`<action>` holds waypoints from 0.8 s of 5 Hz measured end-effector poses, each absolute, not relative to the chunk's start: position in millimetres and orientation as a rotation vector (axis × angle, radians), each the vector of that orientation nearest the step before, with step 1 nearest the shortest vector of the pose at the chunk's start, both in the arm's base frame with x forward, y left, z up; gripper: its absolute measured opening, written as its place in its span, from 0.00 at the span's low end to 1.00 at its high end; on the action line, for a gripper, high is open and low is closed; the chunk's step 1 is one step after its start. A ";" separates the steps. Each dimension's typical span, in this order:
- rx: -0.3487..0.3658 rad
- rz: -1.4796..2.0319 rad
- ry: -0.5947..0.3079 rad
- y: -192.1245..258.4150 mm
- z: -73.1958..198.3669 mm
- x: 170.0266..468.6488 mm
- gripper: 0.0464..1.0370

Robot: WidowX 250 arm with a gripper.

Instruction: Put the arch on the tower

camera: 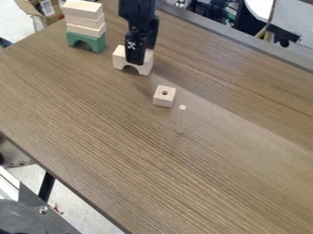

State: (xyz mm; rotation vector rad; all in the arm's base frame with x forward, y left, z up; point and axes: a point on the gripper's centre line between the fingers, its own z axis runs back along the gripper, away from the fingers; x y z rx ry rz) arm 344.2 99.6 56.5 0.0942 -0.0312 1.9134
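Down at arch [120,58] toward table's [183,183] far edge; cannot tell claw [140,55] clenched or released.
Likely light, rigid; pinch across solid top.

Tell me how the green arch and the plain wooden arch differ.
The green arch is painted, while the plain wooden arch is pale. The green arch bears three stacked blocks; the plain wooden arch has the gripper at it. Both stand with their openings down.

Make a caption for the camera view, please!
Robot hand at the pale arch, near a block tower with a green arch at the bottom.
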 end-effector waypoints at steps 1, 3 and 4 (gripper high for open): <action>0.104 1.916 -0.025 100.9 52.5 345.2 0.96; 0.119 1.917 -0.031 107.4 44.6 346.5 0.96; 0.128 1.917 -0.019 108.8 38.5 345.6 0.91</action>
